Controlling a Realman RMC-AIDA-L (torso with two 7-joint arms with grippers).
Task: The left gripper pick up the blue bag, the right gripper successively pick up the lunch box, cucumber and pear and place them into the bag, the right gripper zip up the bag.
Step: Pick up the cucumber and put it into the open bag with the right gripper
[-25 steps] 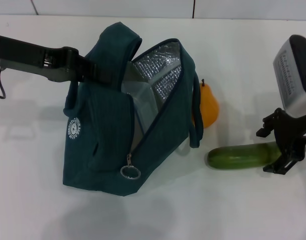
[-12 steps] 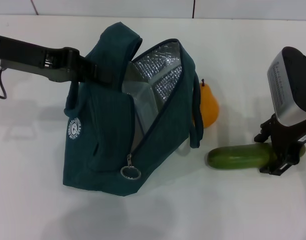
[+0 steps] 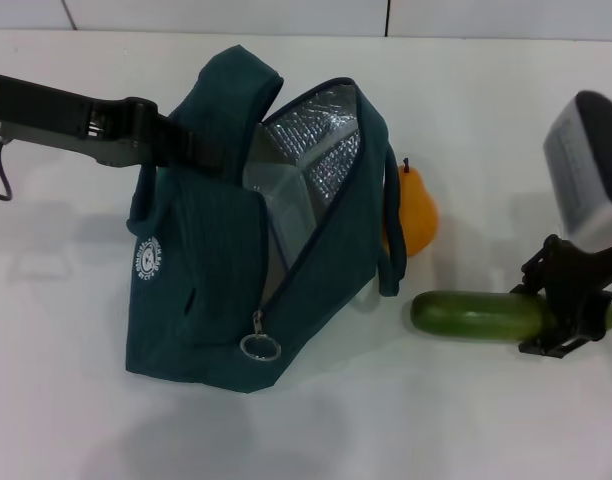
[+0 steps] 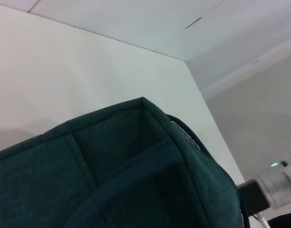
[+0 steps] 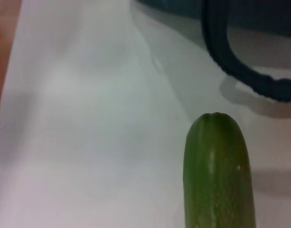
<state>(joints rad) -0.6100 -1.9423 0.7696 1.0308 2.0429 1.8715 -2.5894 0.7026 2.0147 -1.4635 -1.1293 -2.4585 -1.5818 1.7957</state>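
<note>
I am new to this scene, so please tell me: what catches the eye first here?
The large dark teal fabric bag with silver lining stands open at the centre, held up at its top by the left gripper. To its right, the right gripper is at one end of the long green cucumber, with the orange pear behind.

A white table (image 3: 506,110) meets a pale tiled wall (image 3: 236,14) with dark seams

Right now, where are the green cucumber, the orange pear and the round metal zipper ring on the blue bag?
green cucumber (image 3: 471,314), head view, mid-body.
orange pear (image 3: 418,216), head view, rounded belly.
round metal zipper ring (image 3: 260,346), head view, on the ring's rim.
</note>
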